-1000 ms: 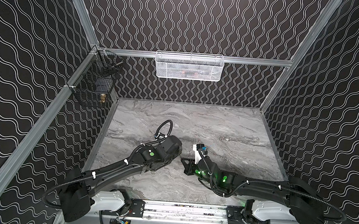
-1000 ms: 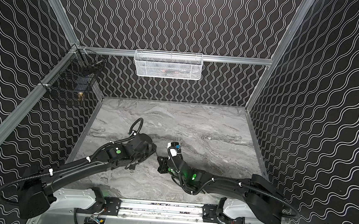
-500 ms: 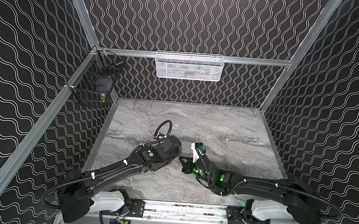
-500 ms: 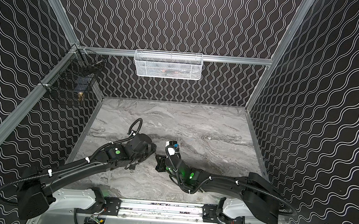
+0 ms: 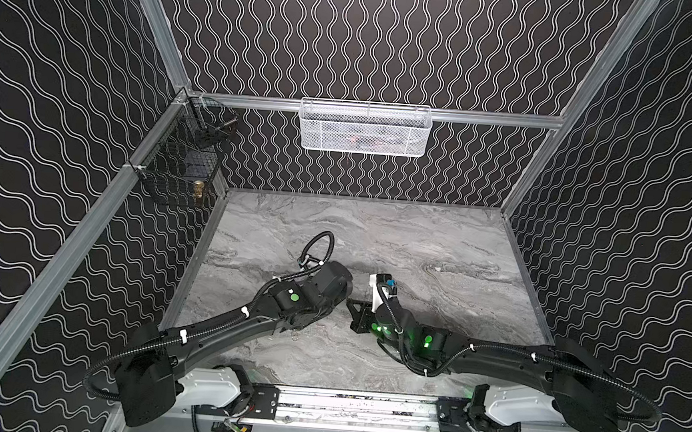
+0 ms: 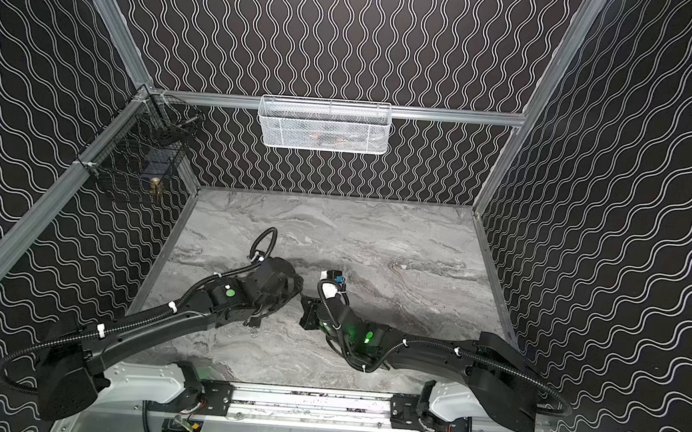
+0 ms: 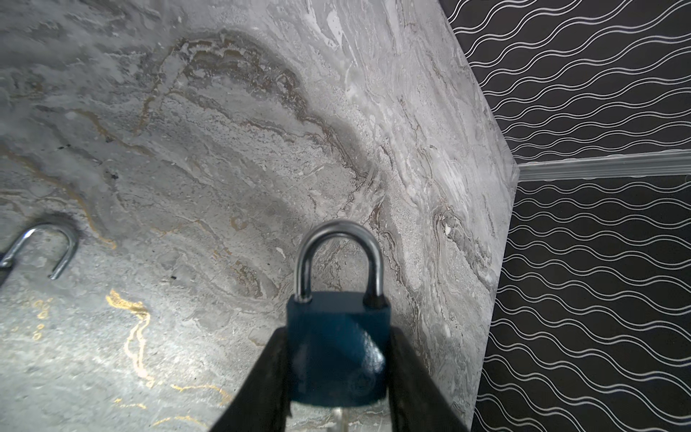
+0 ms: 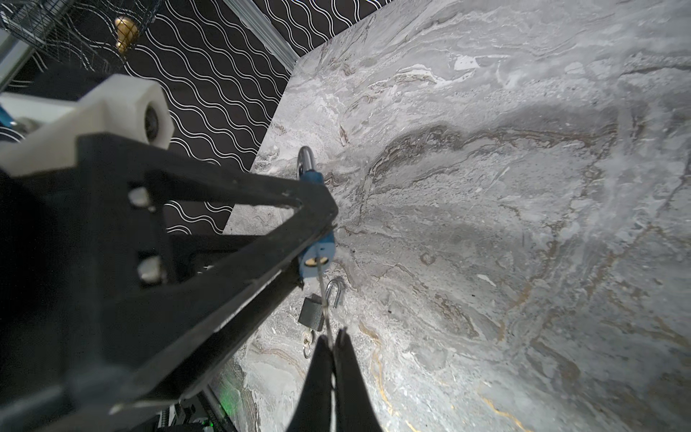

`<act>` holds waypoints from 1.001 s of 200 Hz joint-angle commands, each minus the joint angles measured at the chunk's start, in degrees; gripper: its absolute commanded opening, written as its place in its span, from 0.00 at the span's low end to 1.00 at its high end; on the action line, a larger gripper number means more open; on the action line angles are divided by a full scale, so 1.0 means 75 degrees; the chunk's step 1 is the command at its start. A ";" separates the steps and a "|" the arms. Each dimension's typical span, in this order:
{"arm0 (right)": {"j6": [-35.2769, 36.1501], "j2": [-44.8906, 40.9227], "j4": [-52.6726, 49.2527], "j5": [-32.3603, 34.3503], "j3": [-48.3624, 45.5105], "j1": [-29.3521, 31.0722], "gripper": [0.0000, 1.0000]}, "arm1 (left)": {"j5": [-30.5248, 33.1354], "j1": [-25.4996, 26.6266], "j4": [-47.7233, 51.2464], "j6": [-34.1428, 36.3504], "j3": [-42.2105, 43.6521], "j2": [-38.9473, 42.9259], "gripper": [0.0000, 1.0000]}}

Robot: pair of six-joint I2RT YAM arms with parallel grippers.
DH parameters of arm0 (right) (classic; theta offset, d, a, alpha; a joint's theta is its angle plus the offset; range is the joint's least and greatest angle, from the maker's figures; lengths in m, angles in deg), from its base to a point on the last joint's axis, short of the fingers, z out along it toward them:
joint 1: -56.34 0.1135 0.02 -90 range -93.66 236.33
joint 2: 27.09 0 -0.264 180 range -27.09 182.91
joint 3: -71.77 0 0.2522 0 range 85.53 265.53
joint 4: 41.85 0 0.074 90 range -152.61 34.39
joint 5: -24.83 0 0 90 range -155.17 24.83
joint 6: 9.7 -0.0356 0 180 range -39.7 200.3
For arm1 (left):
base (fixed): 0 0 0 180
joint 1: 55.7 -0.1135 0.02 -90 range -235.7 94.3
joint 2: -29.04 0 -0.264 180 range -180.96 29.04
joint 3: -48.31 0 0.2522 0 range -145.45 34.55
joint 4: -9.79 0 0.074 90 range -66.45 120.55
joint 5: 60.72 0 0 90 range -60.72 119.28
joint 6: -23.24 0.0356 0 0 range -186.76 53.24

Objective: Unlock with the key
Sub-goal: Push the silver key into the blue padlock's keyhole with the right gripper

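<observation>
Over the tabletop's middle, the left gripper has its jaws clamping the blue padlock, shackle closed. The right gripper has its jaws pinching the key, whose blade reaches the keyhole.

place: robot lab cell | evidence: aluminium frame, wavy-patterned walls, marble tabletop, arm base rail

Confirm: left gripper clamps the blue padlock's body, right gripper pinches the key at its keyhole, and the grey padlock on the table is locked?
No: the grey padlock is unlocked; the left wrist view shows its shackle with one end free. The left gripper does clamp the blue padlock and the right gripper does pinch the key.
</observation>
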 commanded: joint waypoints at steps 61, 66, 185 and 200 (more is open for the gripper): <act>0.0045 -0.0215 -0.0470 0.0632 0.0359 -0.0075 0.00 | 0.0399 0.0161 0.0375 -0.0113 -0.0168 -0.0107 0.13; 0.0039 -0.0194 -0.0507 0.0637 0.0375 -0.0063 0.00 | 0.0402 0.0167 0.0376 -0.0123 -0.0174 -0.0107 0.12; -0.0021 0.0055 0.0076 0.1159 0.0137 0.0270 0.00 | -0.0107 0.0191 -0.0842 -0.1295 0.0564 0.0563 0.07; 0.0048 0.0088 0.0051 0.1354 0.0183 0.0323 0.00 | -0.0111 0.0191 -0.0826 -0.1349 0.0553 0.0611 0.06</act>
